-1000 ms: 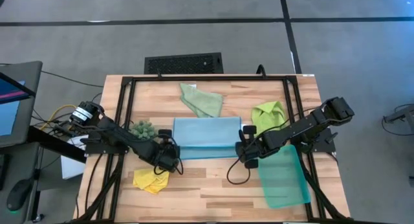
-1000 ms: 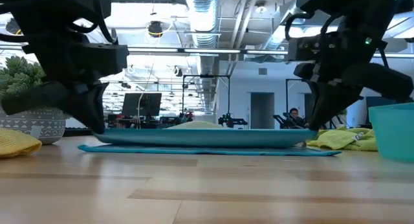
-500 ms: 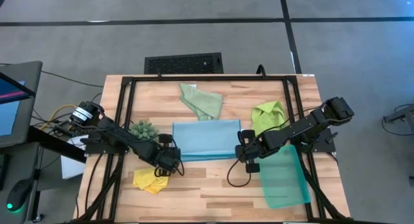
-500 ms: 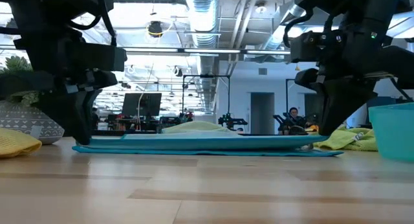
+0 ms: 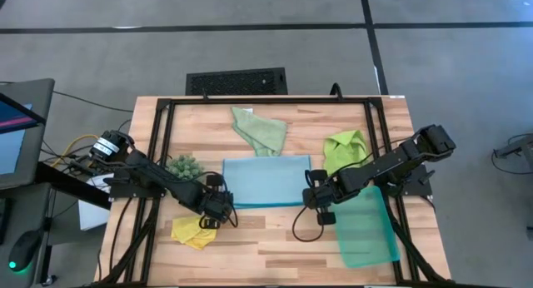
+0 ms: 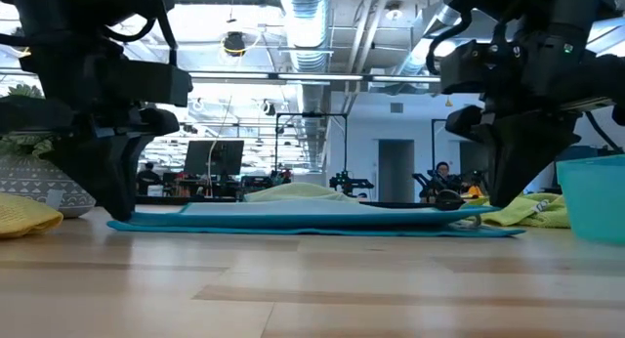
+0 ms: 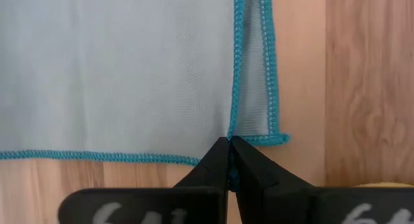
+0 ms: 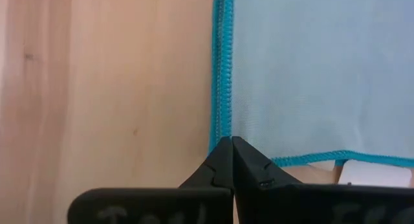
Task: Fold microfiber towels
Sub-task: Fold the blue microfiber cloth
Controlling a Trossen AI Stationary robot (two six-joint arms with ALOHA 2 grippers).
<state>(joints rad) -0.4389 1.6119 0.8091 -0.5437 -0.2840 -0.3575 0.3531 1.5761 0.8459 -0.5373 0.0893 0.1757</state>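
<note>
Corners of the blue towel (image 5: 266,180) are pinched in the shut left claw (image 5: 218,206) and right claw (image 5: 318,203), evidently so the fold is laid evenly on the counter (image 5: 266,238).

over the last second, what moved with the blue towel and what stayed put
Both grippers, left and right, carried the light blue towel's near corners downward: its lifted edge sank until the folded cloth lay flat on the table. Both remain shut on those corners. The sage green towel, lime green towel, yellow towel and teal tray stayed put.
</note>
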